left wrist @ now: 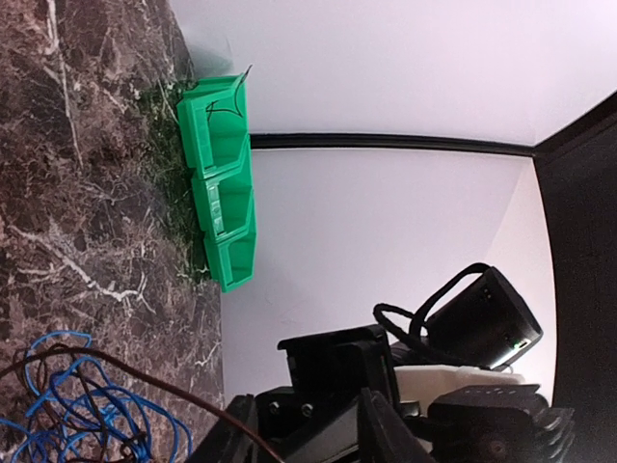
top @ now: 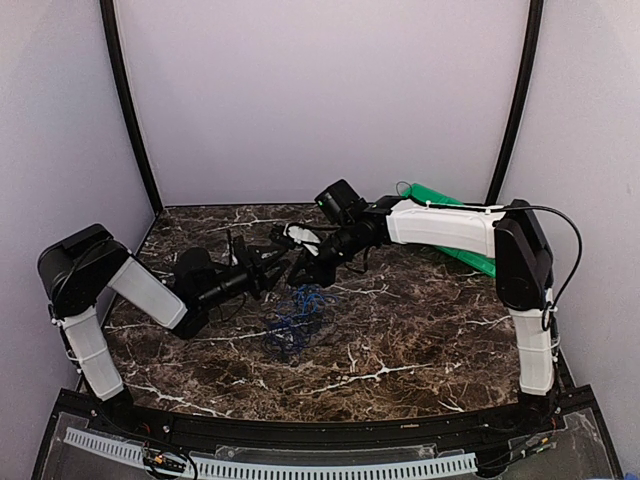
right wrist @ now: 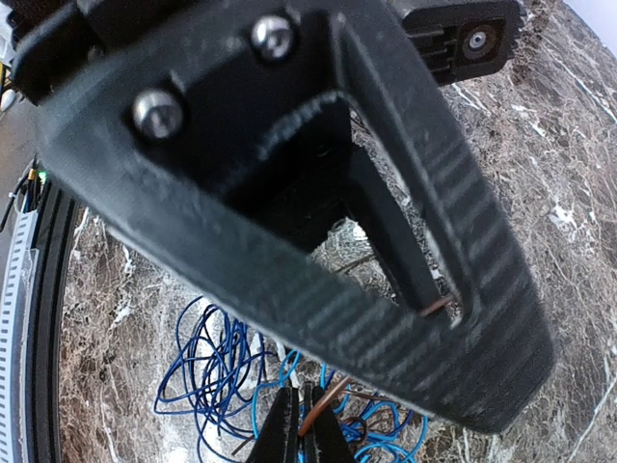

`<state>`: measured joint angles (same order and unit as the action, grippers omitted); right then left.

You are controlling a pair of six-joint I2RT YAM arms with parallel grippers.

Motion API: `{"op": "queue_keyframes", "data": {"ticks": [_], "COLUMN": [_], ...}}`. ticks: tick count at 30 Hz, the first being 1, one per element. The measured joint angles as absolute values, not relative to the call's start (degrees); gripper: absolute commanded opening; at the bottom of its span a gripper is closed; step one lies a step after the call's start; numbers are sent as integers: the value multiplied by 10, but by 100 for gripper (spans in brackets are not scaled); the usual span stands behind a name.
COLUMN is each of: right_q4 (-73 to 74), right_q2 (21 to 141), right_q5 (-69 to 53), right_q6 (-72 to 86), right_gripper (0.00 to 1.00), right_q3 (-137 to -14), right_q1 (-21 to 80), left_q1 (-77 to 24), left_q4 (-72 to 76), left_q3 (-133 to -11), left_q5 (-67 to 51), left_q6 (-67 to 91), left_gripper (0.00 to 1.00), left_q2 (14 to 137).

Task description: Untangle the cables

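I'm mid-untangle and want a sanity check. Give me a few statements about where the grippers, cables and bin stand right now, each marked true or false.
1. The right gripper is pinched shut on a thin brown wire. True.
2. The green bin sits at the near left corner of the table. False: it stands at the back right, against the wall.
3. The blue cables lie in a loose clump mid-table, just below the two grippers. True.
4. The left gripper is parked by its base. False: it reaches to mid-table, close to the right gripper.
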<state>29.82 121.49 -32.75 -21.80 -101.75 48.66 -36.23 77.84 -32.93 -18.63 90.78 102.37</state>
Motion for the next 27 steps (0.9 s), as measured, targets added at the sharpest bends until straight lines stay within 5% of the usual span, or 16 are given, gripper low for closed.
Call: {"op": "queue_keyframes", "data": {"ticks": [3,5,10,18,27], "right_q4": [297,291,211,122,113], "right_q2": [1215,1215,1202,1235,1278], "right_q5": [-328,-328,-317,-339,-343], "right_q6": [-218,-217,-165,-73,-44], "right_gripper": [5,7,22,24,24], "right_q3": [-1016,-1009,-929,-896,-894], "right_q1": [487,488,482,468,464], "left_q1": [-362,-362,-357,-351,-350], "left_q4": [812,832,879,811,467], "left_q3": [-334,-334,-325,-293,-397], "left_q5": [-187,-186,-177,-164,-111], "left_q6": [929,944,978,953,729], "left_gripper": [6,0,0,0,0], "left_q2": [1055,1073,1081,973,692]}}
